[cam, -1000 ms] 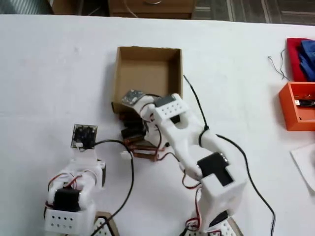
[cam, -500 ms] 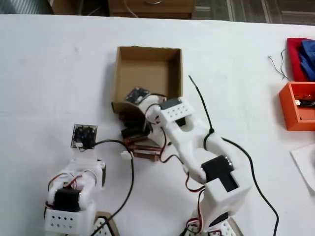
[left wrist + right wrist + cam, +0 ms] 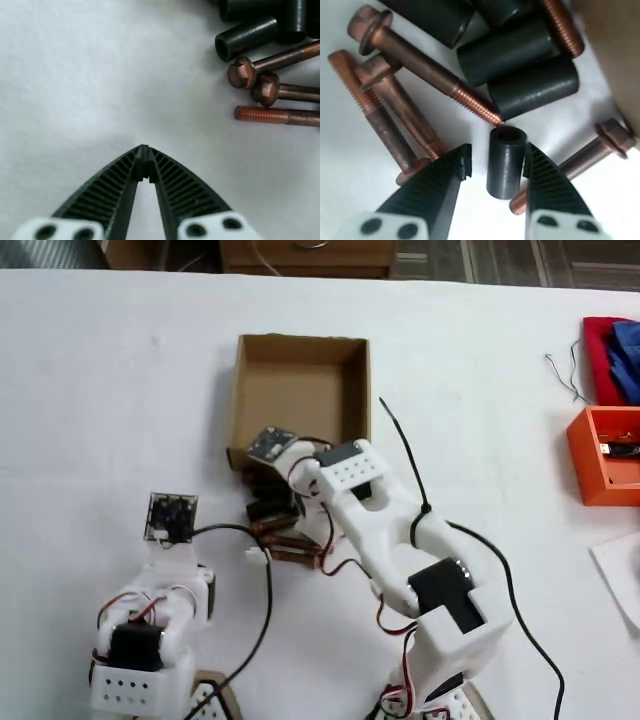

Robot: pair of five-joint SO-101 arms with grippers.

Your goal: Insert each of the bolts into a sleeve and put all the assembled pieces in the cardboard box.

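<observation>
Broadly, a matte white surface (image 3: 100, 360) carries everything. Two white moulded-plastic arms with black motors and red-and-black wiring stand at its near edge. The left arm (image 3: 140, 640) is folded at the near left. The right arm (image 3: 390, 530) is stretched toward the near-left corner of the cardboard box (image 3: 300, 390), an open, square tray of plain brown board. An orange plastic box (image 3: 600, 455) sits at the right edge.

Just near of the cardboard box, close against its near wall, lies a loose heap of parts. The sleeves (image 3: 532, 92) are short, smooth, matte black tubes, and several lie side by side, touching. One sleeve (image 3: 504, 175) lies apart from them with its bore showing. It sits between the right fingers (image 3: 440, 185), ribbed black wedges open a little to either side of it, with a gap showing on one side.

The bolts (image 3: 420, 65) are copper-coloured, with flanged heads, plain shanks and threaded tips, and they lie flat and loose among the sleeves. The left fingers (image 3: 120, 180), of the same ribbed black make, are pressed together tip to tip over bare surface, left of the heap.
</observation>
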